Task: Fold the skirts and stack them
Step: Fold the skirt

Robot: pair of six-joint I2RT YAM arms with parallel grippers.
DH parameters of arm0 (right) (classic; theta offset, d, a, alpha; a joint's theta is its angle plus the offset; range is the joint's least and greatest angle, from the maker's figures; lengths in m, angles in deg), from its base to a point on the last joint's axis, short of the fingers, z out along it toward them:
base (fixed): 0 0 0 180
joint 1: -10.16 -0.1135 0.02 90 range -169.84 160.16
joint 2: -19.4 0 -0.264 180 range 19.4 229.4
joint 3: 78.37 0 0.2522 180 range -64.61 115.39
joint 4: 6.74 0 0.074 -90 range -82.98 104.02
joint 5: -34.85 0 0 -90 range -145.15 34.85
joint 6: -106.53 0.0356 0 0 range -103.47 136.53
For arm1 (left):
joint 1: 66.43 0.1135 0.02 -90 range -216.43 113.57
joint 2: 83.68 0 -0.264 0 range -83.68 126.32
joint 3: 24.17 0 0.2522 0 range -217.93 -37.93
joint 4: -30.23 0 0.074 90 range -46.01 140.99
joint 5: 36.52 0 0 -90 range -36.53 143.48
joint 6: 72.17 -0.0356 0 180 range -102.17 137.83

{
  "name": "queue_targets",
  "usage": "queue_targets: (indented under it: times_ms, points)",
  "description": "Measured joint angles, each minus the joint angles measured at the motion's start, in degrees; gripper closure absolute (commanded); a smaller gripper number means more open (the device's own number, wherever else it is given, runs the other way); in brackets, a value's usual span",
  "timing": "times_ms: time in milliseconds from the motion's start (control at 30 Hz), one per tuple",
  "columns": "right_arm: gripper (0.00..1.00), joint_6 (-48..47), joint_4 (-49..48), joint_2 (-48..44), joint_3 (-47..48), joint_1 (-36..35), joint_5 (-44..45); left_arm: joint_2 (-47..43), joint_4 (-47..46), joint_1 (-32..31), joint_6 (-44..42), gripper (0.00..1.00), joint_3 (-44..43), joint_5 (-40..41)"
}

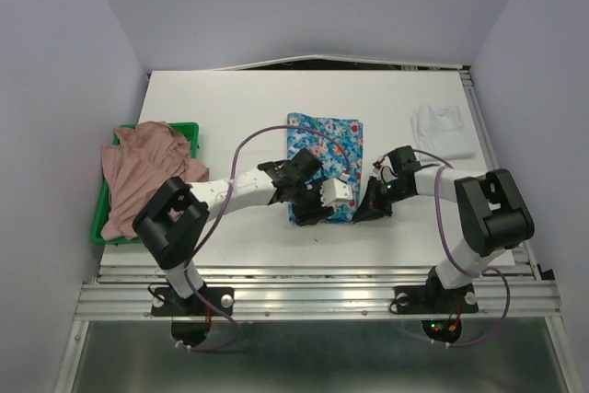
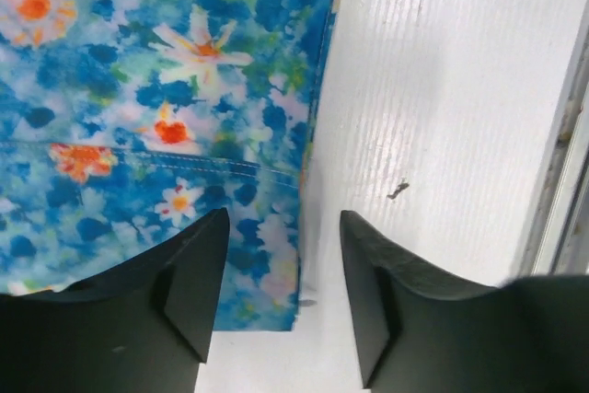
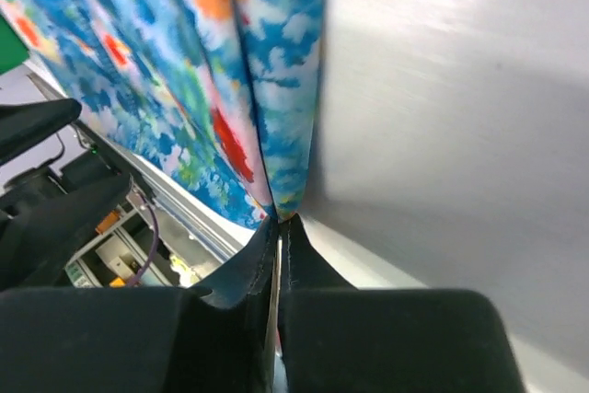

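Observation:
The blue flowered skirt [image 1: 324, 149] lies folded in the middle of the table. My left gripper [image 1: 308, 213] hovers open at its near left corner; in the left wrist view the skirt [image 2: 138, 89] has its edge between the fingers of the gripper [image 2: 283, 223], which grip nothing. My right gripper [image 1: 368, 212] is at the near right corner. In the right wrist view it [image 3: 281, 221] is shut, pinching the corner of the blue skirt [image 3: 230, 62], which rises from the tips. The dusty-pink skirt [image 1: 147, 167] is heaped at the left. The white skirt [image 1: 442, 129] lies at the back right.
A green tray [image 1: 190, 128] sits under the pink skirt at the table's left edge. A small dark speck [image 2: 398, 190] lies on the white table beside the blue skirt. The table's metal front rail [image 1: 313, 273] runs on the near side of both grippers.

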Motion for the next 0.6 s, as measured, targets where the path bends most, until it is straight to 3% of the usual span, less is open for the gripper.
queue_targets:
  times_ms: [67,133,333,600]
  points:
    - [0.99,0.2,-0.1,-0.4,0.9,0.0,-0.3,-2.8,-1.0,0.0,0.6,0.30,1.8,0.9]
    - [0.99,0.9,-0.2,-1.3,1.2,0.0,-1.1,-5.3,-2.0,0.0,0.8,0.01,3.5,1.7]
    - [0.99,6.8,-2.2,-6.4,2.8,0.0,-5.5,-16.9,-7.3,-1.3,2.5,0.01,10.7,7.2]
    - [0.99,15.4,-6.0,-7.2,3.3,0.0,-9.2,-19.3,-19.8,-8.2,5.5,0.01,19.5,19.9]
